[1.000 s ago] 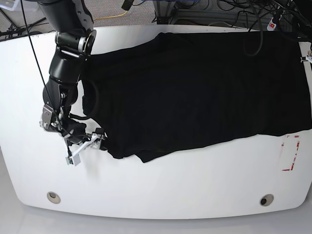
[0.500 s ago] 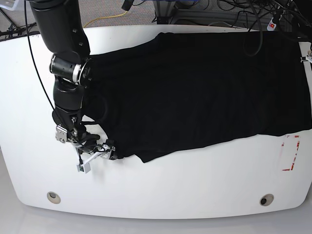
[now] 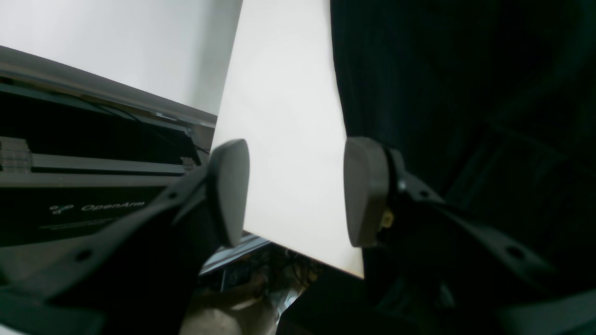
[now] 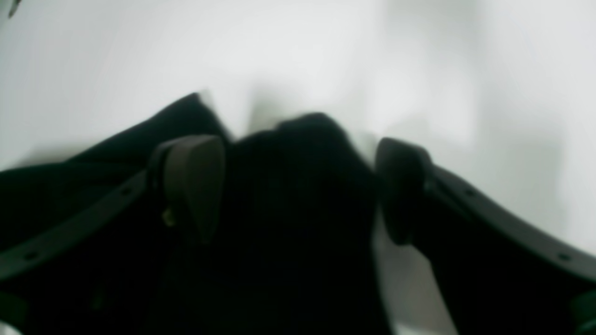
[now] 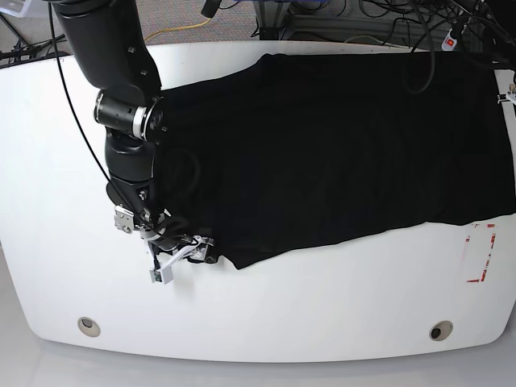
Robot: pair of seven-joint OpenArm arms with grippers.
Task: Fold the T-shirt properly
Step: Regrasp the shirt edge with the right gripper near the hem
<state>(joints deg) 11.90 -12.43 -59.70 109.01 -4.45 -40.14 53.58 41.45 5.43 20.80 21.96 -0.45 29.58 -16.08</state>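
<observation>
T-shirt [image 5: 339, 145] is being kept spread across table [image 5: 48, 161]. Right gripper [image 4: 298, 186] is being held open, fabric corner between fingers. Left gripper [image 3: 295, 190] is being held open, empty, shirt edge beside one finger. Fabric judged soft, light, limp; corner or hem is being advised as hold.

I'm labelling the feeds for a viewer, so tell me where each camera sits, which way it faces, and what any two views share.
Base: overhead, looking down on the white table, the black T-shirt spread across it, and the right arm with its tool at the shirt's near corner.
Left wrist: behind the left tool, open over the table beside the shirt's edge; both pads show.
Right wrist: behind the right tool, open around bunched shirt fabric, blurred.
All three views show the T-shirt and table.
</observation>
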